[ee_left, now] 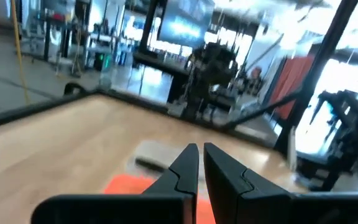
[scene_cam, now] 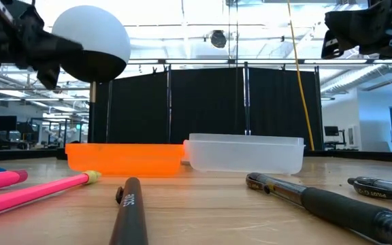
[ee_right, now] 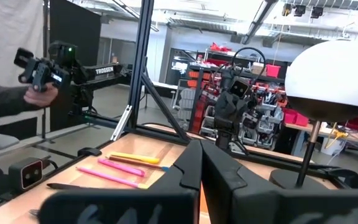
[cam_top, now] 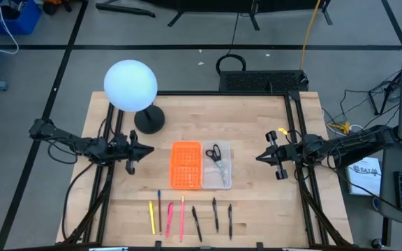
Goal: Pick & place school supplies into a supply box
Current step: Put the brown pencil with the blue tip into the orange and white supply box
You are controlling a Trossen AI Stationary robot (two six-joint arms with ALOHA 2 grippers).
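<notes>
We see both arms hovering above the table with nothing in hand: the left gripper (cam_top: 147, 148) hangs just left of the supply box (cam_top: 201, 166), its fingers (ee_left: 185, 167) nearly pressed together with only a thin slit between them, and the right gripper (cam_top: 260, 157) hangs to the box's right, its fingers (ee_right: 190, 168) pressed together. The box lies open at mid-table, orange half toward the left arm and clear half toward the right, with the scissors (cam_top: 214, 153) already resting in the clear half. The pens and pencils (cam_top: 190, 217) lie in a row near the front edge, well apart from both grippers: yellow and pink ones toward the left, black ones toward the right. We judge the step in hand to be reaching for a pen. To do it well, we spread the fingers first, turn the wrist so they straddle the thin barrel crosswise, come down over a single pen near its middle, and keep clear of its neighbours and the white globe lamp (cam_top: 130, 86).
</notes>
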